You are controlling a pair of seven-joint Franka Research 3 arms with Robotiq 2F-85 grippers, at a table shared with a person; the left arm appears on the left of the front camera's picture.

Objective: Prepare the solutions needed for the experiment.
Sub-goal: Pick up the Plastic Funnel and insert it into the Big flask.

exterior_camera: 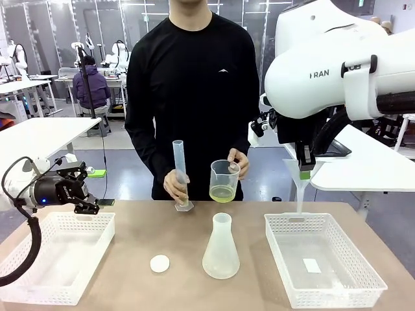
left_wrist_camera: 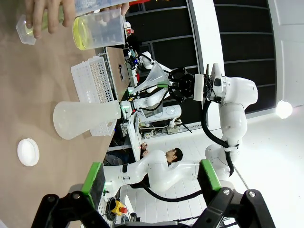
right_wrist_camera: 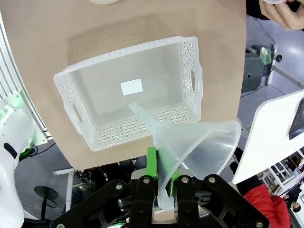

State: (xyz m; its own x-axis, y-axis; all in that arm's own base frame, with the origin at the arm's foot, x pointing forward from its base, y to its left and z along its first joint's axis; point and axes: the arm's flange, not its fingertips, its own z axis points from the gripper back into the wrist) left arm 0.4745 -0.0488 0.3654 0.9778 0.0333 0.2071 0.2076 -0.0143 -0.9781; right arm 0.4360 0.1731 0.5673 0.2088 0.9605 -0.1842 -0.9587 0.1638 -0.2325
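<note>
Brown surface (exterior_camera: 130,272) carries an Erlenmeyer flask (exterior_camera: 220,249). Left of the flask the left gripper (exterior_camera: 91,190) hovers, jaws apart; right of it the right gripper (exterior_camera: 305,162) is clamped on a funnel (exterior_camera: 303,178). Behind the flask a person's hand (exterior_camera: 240,162) holds a beaker (exterior_camera: 224,175) with the solutions (exterior_camera: 222,193). Measuring seems in hand; next, the funnel must seat in the flask neck.

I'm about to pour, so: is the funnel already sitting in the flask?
No, the funnel hangs in the right tool over the right basket, well apart from the flask.
</note>
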